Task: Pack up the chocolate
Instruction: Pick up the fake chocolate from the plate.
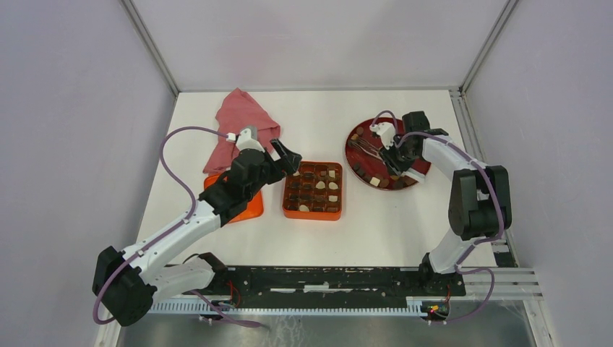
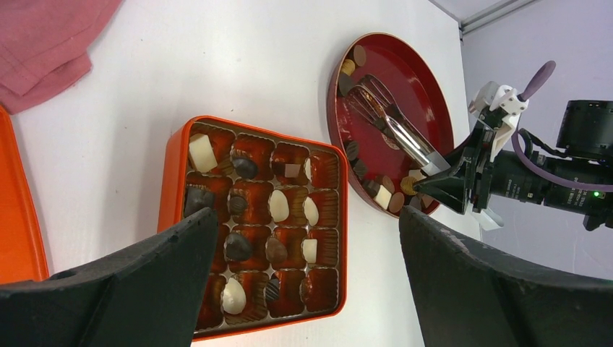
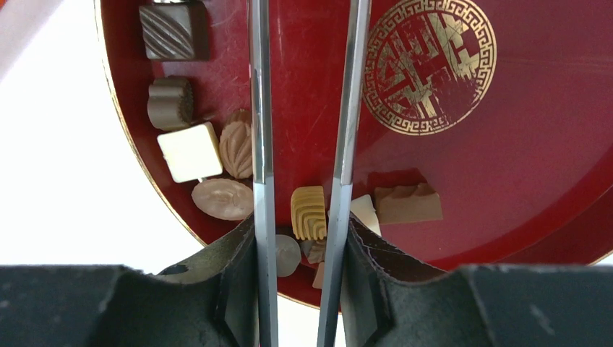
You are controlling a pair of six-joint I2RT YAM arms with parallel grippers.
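Right claw (image 1: 396, 155) clamped on the tongs (image 3: 260, 108), blades passing above a ridged caramel chocolate (image 3: 309, 212) by the plate (image 3: 506, 181) rim, while left claw (image 2: 305, 220) hangs wide apart over the part-filled box (image 2: 173, 166).

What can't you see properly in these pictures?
- Right wrist view: the silver metal tongs run off the top edge, tips unseen.
- Left wrist view: the left gripper's black finger hides a corner of the orange square gridded box.
- Top view: the chocolate pieces in the box are too small to tell shapes.
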